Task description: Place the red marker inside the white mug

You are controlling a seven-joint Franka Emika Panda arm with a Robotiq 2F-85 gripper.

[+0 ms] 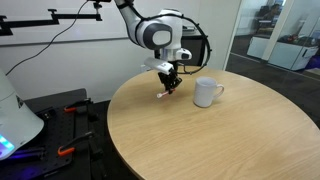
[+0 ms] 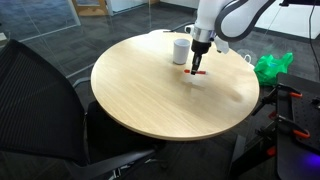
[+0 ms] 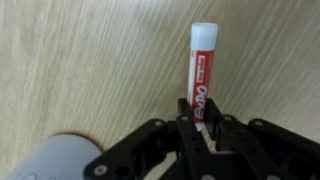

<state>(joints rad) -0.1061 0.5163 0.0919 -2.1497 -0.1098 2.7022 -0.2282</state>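
The red marker (image 3: 203,60), red with a whitish end, sits between the fingers of my gripper (image 3: 203,112), which are shut on its lower end. In both exterior views the gripper (image 1: 170,80) (image 2: 200,62) is low over the round wooden table (image 1: 220,135), with the marker (image 1: 163,94) (image 2: 197,73) at or just above the tabletop. The white mug (image 1: 207,93) (image 2: 180,50) stands upright close beside the gripper, handle to one side. Its side shows at the bottom left of the wrist view (image 3: 55,160).
The round table (image 2: 170,100) carries nothing else. A black office chair (image 2: 40,100) stands at its near side in an exterior view. A green bag (image 2: 272,66) lies on the floor beyond the table's edge. Glass walls stand behind.
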